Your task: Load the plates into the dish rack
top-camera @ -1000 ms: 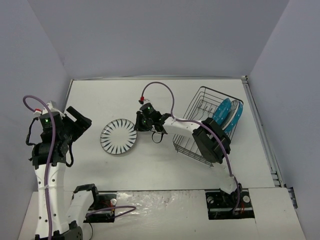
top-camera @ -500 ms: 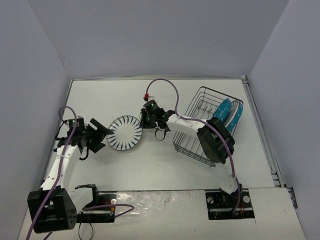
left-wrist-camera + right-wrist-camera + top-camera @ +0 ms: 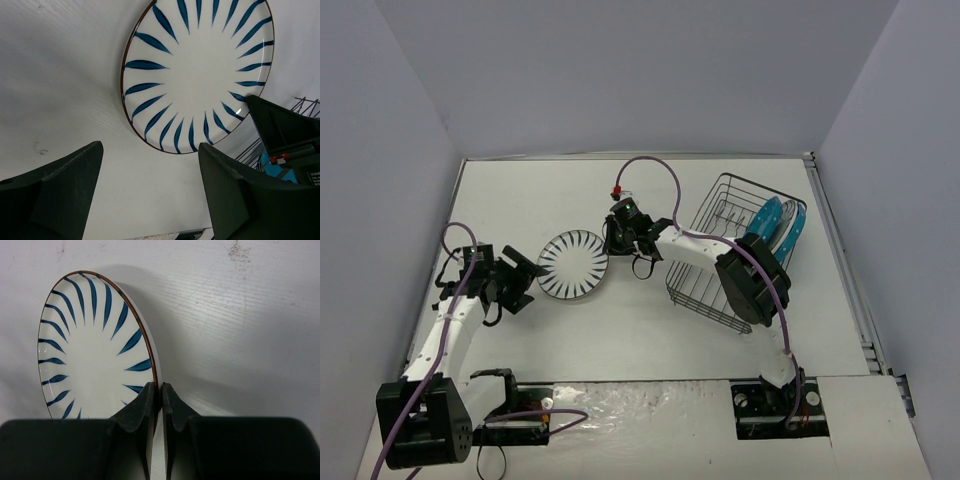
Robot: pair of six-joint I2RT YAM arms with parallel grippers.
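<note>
Roughly at the middle of the white table (image 3: pixel 620 335), a little toward 9 o'clock: one round white striped plate (image 3: pixel 572 265), glazed, with dark blue radial stripes running from the plain centre out to a thin brown rim line. Seen in the right wrist view (image 3: pixel 95 347) as tilted, one edge raised, with a soft shadow on the table behind it. Well apart from it, toward 3 o'clock: a black wire dish rack (image 3: pixel 692 290), with two teal-blue plates (image 3: pixel 769 226) standing on edge inside, at its 3 o'clock side.

At the plate's 2 o'clock rim: the right gripper (image 3: pixel 611 244), black fingers (image 3: pixel 145 402) nearly pressed together, pinching only the thin rim between the tips (image 3: pixel 161 390).

At the plate's 9 o'clock side: the left gripper (image 3: pixel 530 278), fingers (image 3: pixel 75 175) spread wide and holding nothing, pointing toward the striped plate (image 3: pixel 197 70). Just beside the near rim, but impossible to say if touching; bare table visible between the two tips (image 3: pixel 150 155).

At the 4 o'clock corner of the left wrist view: a small white label (image 3: pixel 313 176) on the black hardware, print too small to read.
</note>
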